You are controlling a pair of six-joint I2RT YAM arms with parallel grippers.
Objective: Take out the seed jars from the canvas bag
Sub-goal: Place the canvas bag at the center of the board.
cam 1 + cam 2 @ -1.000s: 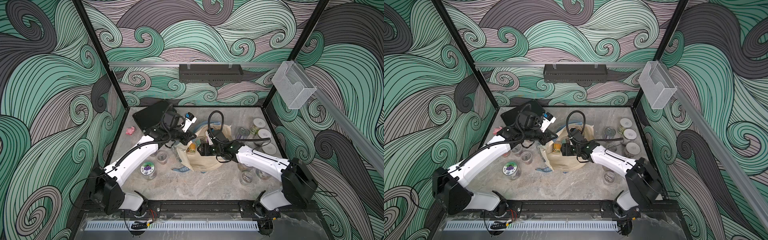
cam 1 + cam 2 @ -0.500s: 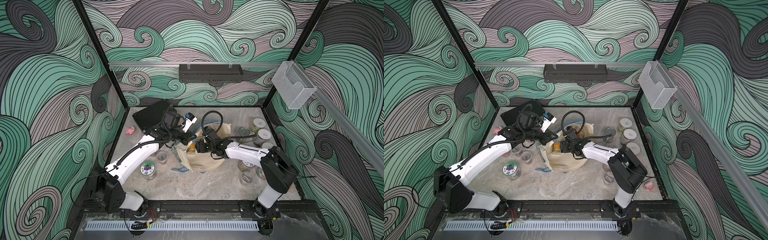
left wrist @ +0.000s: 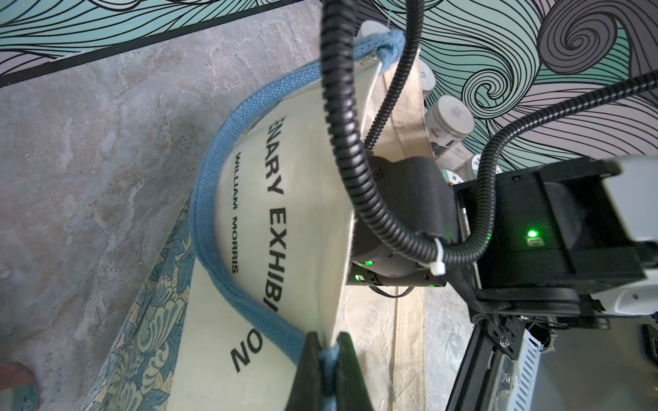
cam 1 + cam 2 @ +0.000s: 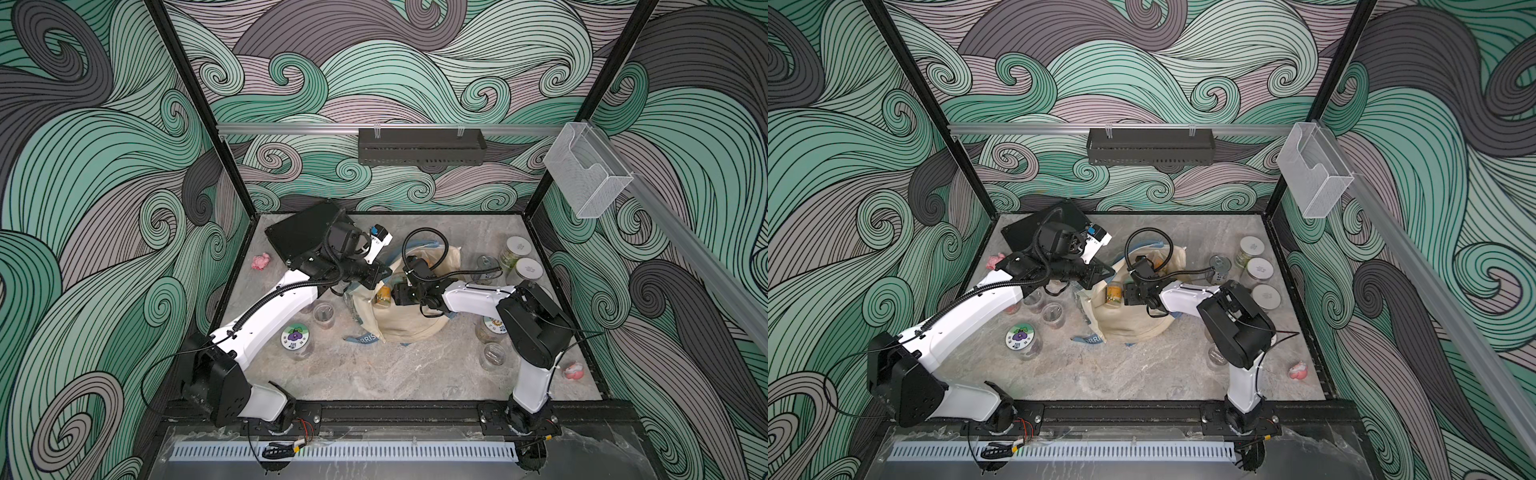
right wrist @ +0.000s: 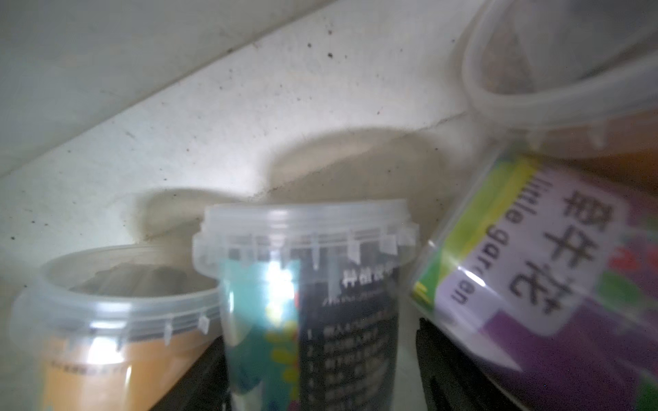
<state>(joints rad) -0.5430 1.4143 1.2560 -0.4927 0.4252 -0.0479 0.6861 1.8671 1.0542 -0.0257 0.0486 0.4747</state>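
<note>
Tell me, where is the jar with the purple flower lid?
In both top views the flower-lid jar stands on the table's left side, beside the left arm, outside the canvas bag and near a small clear jar.

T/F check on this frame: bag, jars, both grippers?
1. The left gripper is shut on the canvas bag's blue strap. True.
2. The canvas bag is empty. False: seed jars show inside it.
3. The right gripper hovers over bare table. False: it reaches into the bag's mouth.
4. A sticker-lidded jar stands on the table outside the bag. True.
</note>
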